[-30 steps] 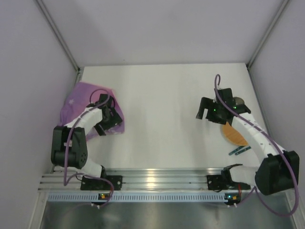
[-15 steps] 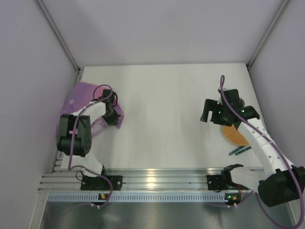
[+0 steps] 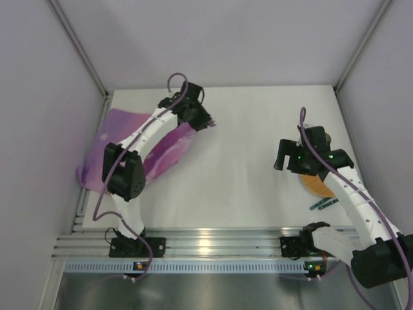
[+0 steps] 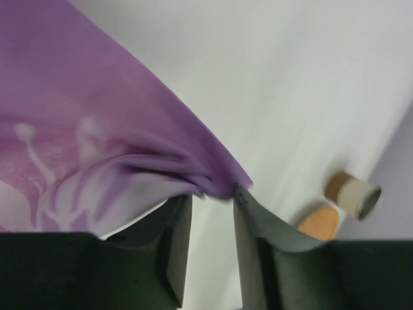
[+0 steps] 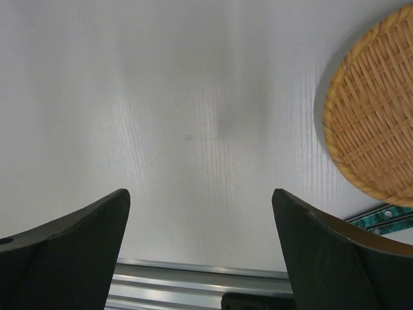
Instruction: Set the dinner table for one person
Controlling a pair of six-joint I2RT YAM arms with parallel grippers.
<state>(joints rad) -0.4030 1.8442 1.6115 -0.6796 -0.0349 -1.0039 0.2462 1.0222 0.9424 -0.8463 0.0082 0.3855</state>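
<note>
Easily could drop or crumple mat, pinched by one bunched corner in left gripper at 11 o'clock of table; right gripper spread, empty, 3 o'clock.

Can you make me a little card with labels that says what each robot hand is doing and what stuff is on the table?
Left fingers: pinching a corner of the purple placemat, which bunches at the grip
Right fingers: open, holding nothing, above bare dinner table beside the woven plate
Placemat spot: left side of the table
Plate spot: right side
Cup: near the plate
Teal utensils: by the plate, toward the near edge
</note>
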